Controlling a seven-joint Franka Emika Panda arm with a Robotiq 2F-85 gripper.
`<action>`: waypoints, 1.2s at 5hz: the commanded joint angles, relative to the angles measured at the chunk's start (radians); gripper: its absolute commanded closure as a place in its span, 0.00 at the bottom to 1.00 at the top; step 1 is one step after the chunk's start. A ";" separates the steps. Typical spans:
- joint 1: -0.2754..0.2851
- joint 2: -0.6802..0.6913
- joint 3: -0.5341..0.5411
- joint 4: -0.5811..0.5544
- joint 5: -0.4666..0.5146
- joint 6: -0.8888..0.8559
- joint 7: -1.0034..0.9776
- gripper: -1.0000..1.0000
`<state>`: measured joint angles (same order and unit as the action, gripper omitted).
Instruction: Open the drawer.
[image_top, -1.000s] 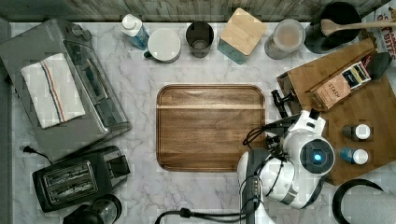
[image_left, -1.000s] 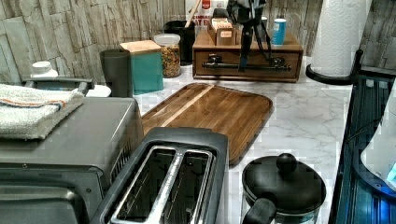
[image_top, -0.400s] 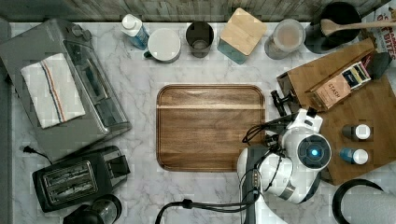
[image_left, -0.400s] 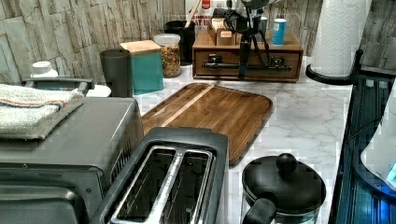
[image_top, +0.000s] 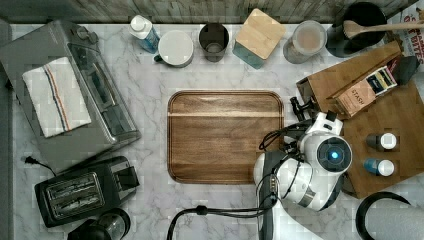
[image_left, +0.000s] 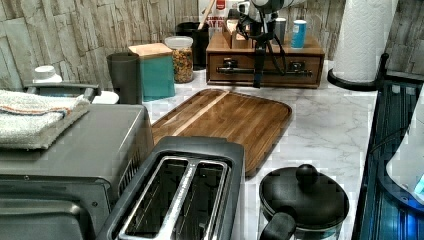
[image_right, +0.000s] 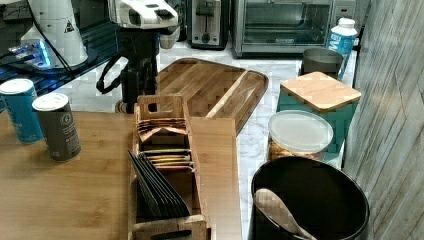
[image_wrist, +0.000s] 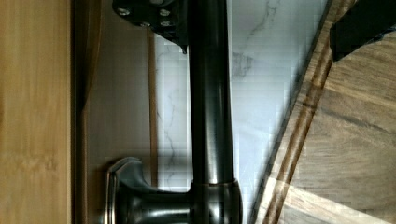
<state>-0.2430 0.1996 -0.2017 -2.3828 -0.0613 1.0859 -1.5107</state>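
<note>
Drawer (image_left: 265, 70): brown wood front panel, shallow and wide, set under a flat wooden top board. Appears shut, front flush with the frame in the left view. Long thin dark bar handle (image_left: 272, 72) across the front, horizontal, held on two rounded mounts near its ends. Stands at the far end of the counter in the left view, toward the left view's right of centre, front facing the wooden tray. In the wrist view, handle bar (image_wrist: 208, 102) dark and glossy, one mount (image_wrist: 140, 196) fixed to the wood panel, bar standing off the panel with marble visible behind it.
</note>
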 joint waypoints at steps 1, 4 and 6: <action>-0.056 0.054 0.033 0.099 0.061 -0.116 -0.198 0.00; 0.028 -0.073 0.048 -0.015 0.119 -0.290 -0.155 0.00; 0.130 -0.215 0.137 -0.231 0.180 -0.217 0.057 0.00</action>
<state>-0.2101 0.1041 -0.1628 -2.4414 0.0677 0.9155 -1.5420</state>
